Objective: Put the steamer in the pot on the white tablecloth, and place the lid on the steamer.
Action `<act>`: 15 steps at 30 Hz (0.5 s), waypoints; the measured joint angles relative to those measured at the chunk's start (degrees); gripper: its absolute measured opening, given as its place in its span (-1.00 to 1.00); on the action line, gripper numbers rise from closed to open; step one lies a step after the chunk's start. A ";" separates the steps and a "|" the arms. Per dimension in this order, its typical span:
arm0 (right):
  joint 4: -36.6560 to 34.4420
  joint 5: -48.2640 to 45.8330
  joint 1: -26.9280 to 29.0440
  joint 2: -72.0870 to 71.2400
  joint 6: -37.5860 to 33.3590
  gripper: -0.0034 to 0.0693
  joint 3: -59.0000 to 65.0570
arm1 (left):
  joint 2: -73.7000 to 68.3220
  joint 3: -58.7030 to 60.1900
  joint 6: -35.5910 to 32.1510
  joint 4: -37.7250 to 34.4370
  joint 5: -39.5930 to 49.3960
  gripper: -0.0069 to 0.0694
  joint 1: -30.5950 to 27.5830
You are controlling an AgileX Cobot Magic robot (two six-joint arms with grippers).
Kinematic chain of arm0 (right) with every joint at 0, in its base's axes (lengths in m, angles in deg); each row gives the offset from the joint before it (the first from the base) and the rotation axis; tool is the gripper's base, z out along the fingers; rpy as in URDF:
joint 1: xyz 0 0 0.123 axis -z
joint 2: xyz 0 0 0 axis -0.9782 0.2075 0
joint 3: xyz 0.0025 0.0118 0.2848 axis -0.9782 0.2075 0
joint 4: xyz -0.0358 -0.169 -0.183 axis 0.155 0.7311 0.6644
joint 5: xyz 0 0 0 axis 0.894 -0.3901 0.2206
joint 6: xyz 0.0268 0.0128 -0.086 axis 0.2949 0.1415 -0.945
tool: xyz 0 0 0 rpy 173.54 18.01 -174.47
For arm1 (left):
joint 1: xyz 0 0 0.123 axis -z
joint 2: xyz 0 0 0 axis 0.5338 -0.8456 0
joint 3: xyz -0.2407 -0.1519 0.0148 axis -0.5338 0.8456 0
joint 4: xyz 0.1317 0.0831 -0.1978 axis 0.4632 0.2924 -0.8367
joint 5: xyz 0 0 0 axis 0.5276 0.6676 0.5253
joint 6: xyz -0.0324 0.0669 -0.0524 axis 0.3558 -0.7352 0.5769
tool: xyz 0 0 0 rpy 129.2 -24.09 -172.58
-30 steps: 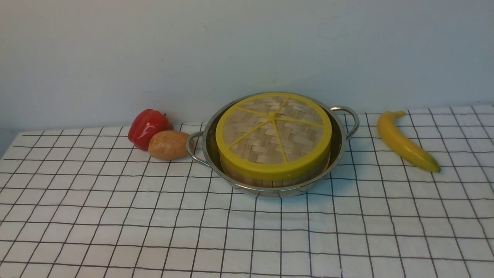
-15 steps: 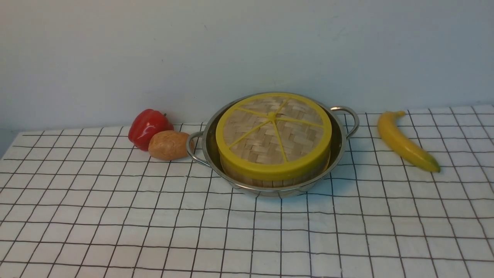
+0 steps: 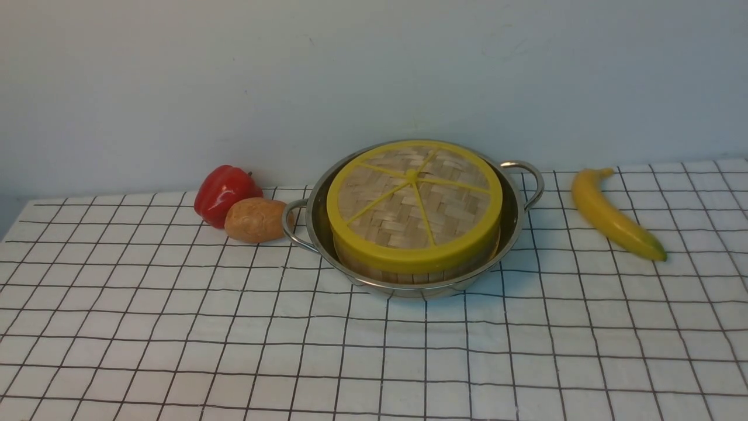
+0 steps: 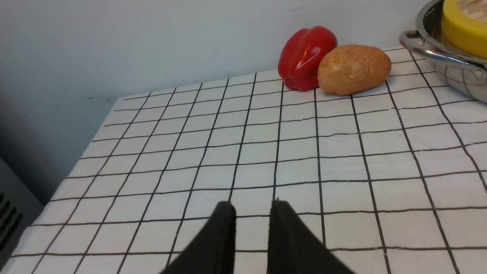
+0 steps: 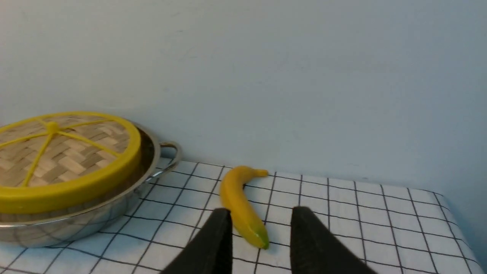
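From where I sit the job looks done: the steamer [image 3: 418,266] rests inside the pot [image 3: 514,225] on the white tablecloth [image 3: 234,339], and the lid [image 3: 414,204] caps it squarely. I judge the next move is only to keep both arms clear and perhaps check the lid sits level. My left gripper [image 4: 252,207] hangs over bare cloth, fingers slightly spread with nothing between them; my right gripper [image 5: 260,213] is likewise parted and empty, near the banana [image 5: 240,203]. The lid is woven bamboo with a thick smooth yellow rim and spokes; the pot is shiny steel with loop handles.
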 joint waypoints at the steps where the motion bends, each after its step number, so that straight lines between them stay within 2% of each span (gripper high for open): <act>1: -0.09 2.35 1.96 -2.73 0.00 -0.24 2.94 | 0.00 0.00 0.00 0.00 0.00 -0.46 0.00; 6: -0.24 5.76 6.88 -10.96 1.03 -0.24 9.24 | 0.00 0.00 0.00 0.00 0.00 -0.45 0.00; 15: -2.59 2.15 8.40 -11.99 3.34 -0.24 10.66 | 0.00 0.00 0.00 0.00 -0.02 -0.40 -0.06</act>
